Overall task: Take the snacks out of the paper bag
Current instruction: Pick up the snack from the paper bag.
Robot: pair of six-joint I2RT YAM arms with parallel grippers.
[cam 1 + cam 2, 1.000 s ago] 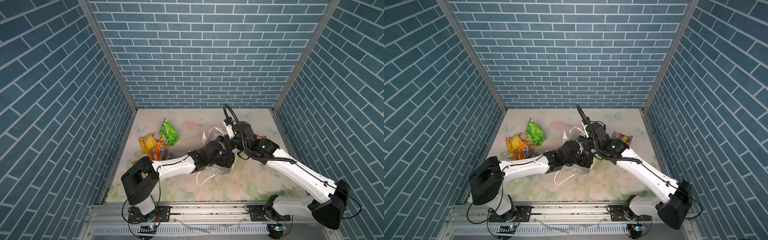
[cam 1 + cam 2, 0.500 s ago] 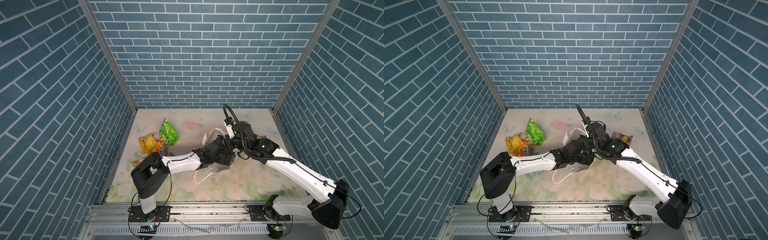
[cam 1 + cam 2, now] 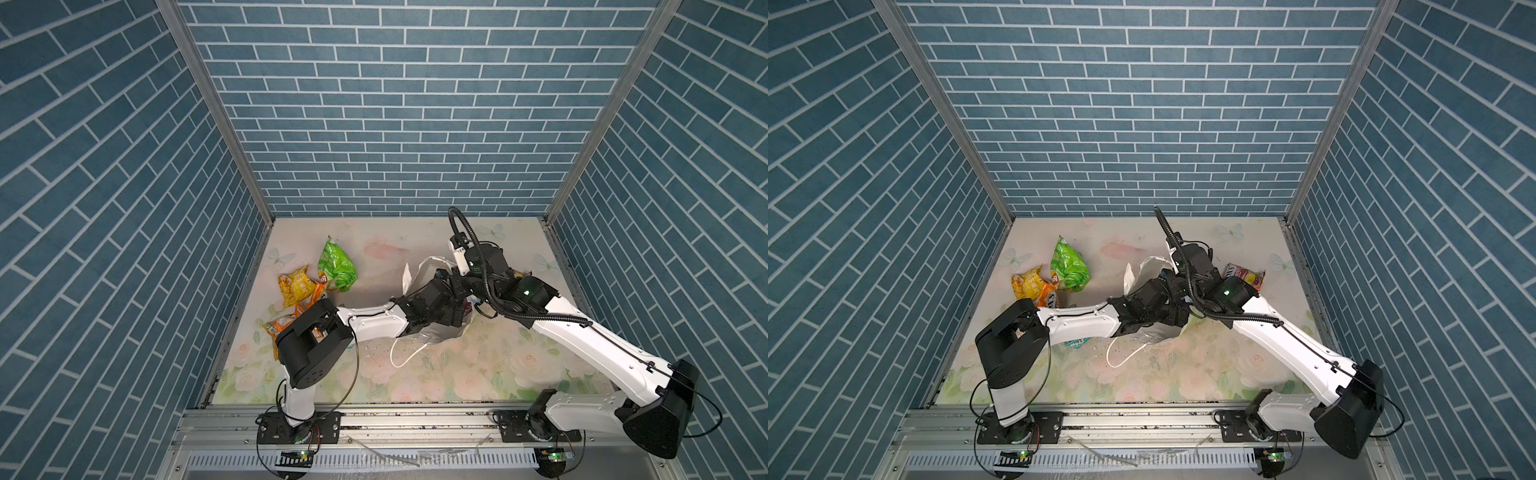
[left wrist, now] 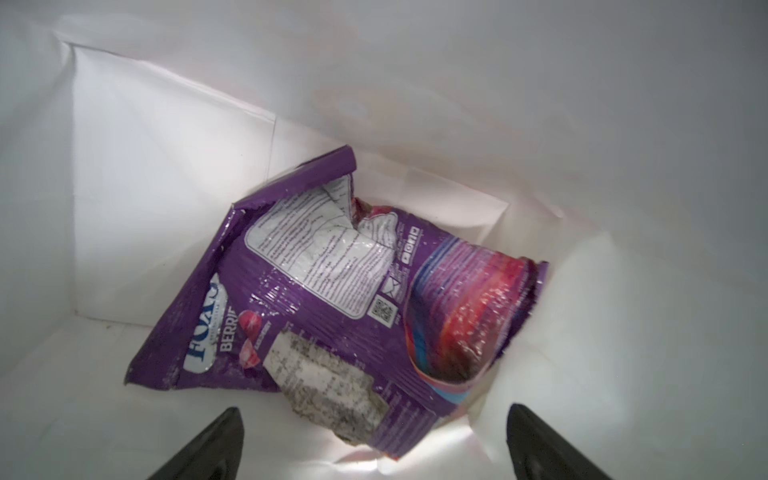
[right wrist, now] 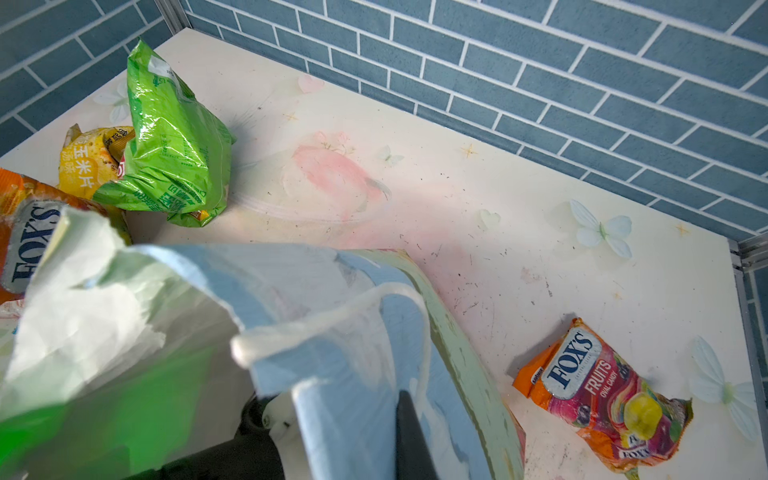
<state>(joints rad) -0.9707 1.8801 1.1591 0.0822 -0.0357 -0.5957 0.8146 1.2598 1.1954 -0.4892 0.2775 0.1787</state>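
Observation:
The paper bag (image 3: 419, 271) lies on its side mid-table, its mouth facing the left arm. My right gripper (image 5: 386, 407) is shut on the bag's blue printed wall near a cord handle (image 5: 332, 320); one black finger (image 5: 409, 436) shows outside. My left gripper (image 4: 374, 409) is deep inside the white bag interior (image 4: 166, 166), open, with its fingertips just short of a purple FOX'S packet (image 4: 332, 299) on the bag's bottom. Outside lie a green chip bag (image 3: 337, 270), a yellow packet (image 3: 296, 286) and orange FOX'S packs (image 5: 602, 395) (image 5: 25, 237).
A teal packet (image 3: 1075, 343) lies under the left forearm. A loose white cord handle (image 3: 405, 359) trails toward the front. Blue brick walls close in the left, back and right sides. The orange fruit pack (image 3: 1246, 276) sits behind the right arm.
My left arm has pushed further right into the bag, its elbow swinging inward. Its jaws stay wide. The right gripper keeps its hold on the bag.

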